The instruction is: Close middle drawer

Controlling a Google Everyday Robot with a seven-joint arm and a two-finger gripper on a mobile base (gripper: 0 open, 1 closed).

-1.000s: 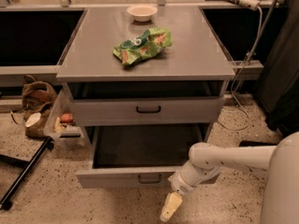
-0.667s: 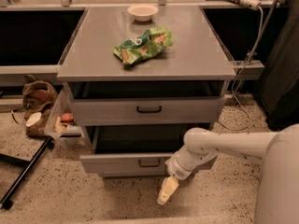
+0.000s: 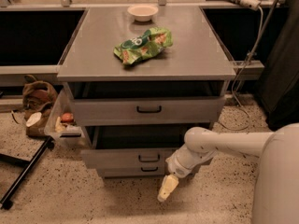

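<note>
The big white robot body [image 3: 280, 181] stood to the right of the tool. Its white arm [image 3: 224, 143] reached left and bent down to the tool [image 3: 167, 188].

The tool hung low, close to the speckled floor [image 3: 93, 199]. It pointed down and was just in front of the grey cabinet [image 3: 145, 74], near the right side of the lowest fronts. I could not tell whether the tool was spread or pressed together. It held nothing that I could see.

The tabletop [image 3: 196, 45] was high above the tool and farther back. Under it, up and to the left of the tool, was the top drawer [image 3: 107, 111] with a tall front and a black handle.

The middle drawer [image 3: 117, 158] was just to the left of the tool and a little higher. It stuck out a bit, with a dark gap showing above its low front. Its small dark handle [image 3: 149, 158] was near the tool. The white wrist was right by the drawer's right end. I could not tell if they touched.

The bottom drawer [image 3: 121, 172] was below that, just left of the tool.

Far to the left of the tool were a brown bag [image 3: 37, 94], a black pole [image 3: 23, 178] on the floor and a clear box [image 3: 63, 125].

A green snack bag [image 3: 142, 45] lay on the tabletop, well above the tool. A small white bowl [image 3: 143, 12] sat behind the snack bag.
</note>
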